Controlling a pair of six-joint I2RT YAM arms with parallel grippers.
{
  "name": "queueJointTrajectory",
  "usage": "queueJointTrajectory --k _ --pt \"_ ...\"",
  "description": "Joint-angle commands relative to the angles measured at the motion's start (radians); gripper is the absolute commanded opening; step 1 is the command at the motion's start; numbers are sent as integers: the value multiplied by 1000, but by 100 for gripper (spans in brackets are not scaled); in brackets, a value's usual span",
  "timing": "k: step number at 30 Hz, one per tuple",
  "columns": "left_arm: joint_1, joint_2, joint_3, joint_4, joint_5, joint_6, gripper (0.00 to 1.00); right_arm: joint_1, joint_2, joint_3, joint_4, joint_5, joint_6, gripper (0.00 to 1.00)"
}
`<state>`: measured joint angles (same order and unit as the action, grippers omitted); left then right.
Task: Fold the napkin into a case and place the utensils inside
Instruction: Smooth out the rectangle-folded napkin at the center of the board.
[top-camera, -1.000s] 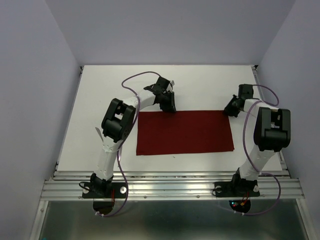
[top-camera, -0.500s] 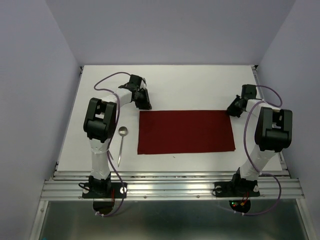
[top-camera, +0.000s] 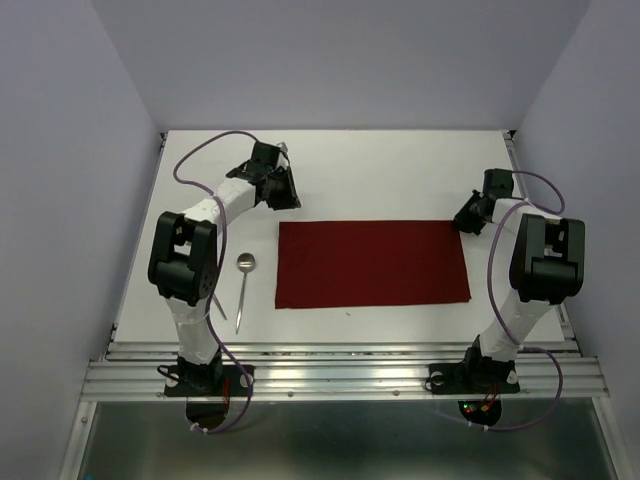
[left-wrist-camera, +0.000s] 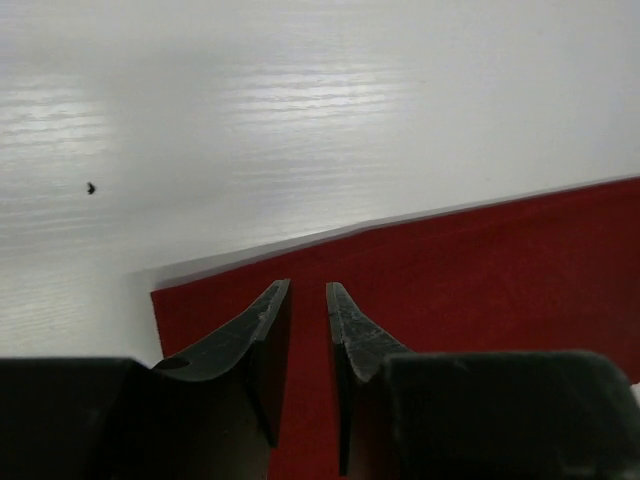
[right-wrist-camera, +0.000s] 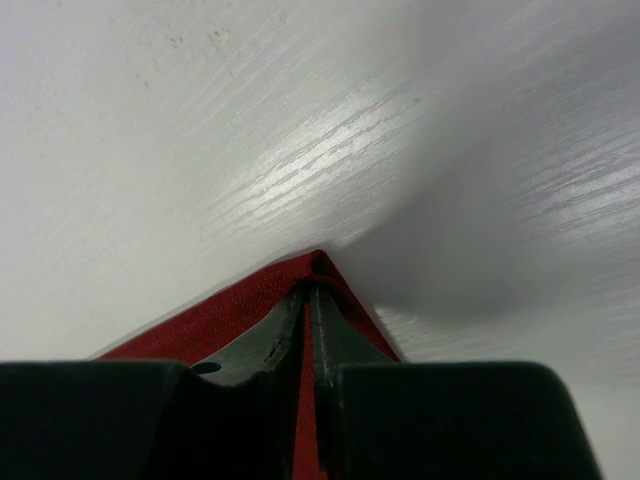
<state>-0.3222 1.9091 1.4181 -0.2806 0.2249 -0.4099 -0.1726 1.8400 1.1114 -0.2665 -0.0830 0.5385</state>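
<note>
Step in hand: the first fold, at the corner-grab stage. The napkin (top-camera: 372, 264) lies flat and unfolded in the middle of the tabletop (top-camera: 400, 170), long side running L-R, so no case yet.

The right tool (top-camera: 466, 217) sits at the napkin's far-right corner. In the wrist view its fingers are pressed almost together w/ a thin line of red btwn them and the corner tip just past them, so I judge it's pinching that corner.

The left tool (top-camera: 283, 192) hangs just beyond the far-left corner, off the cloth in the top view. In the wrist view its fingers stand slightly spread w/ nothing held; the red corner shows below and ahead.

The utensils (top-camera: 243, 290) lie on bare tabletop just left of the napkin, apart from it. The spoon bowl points away from the arm bases; can't separate the 2nd piece.

Next, as I read it: the left tool needs to come down on its corner and close. Then both corners lift together and carry toward the near edge, kept level so the fold lands straight. Risk: one-sided pull skews the cloth.
</note>
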Motion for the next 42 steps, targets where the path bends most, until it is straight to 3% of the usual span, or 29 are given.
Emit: queueJointTrajectory --k 1,7,28,39,42 --pt "-60 -53 -41 37 8 -20 32 -15 21 -27 -25 39 -23 13" --pt "-78 7 -62 43 -8 -24 32 -15 13 -28 -27 42 -26 13" --pt "9 114 -45 -8 -71 -9 31 -15 10 -33 -27 51 -26 13" --pt "5 77 -47 -23 -127 -10 31 -15 -1 -27 -30 29 -26 13" --pt "-43 41 23 -73 -226 6 32 -15 -22 -16 -43 12 -26 13"
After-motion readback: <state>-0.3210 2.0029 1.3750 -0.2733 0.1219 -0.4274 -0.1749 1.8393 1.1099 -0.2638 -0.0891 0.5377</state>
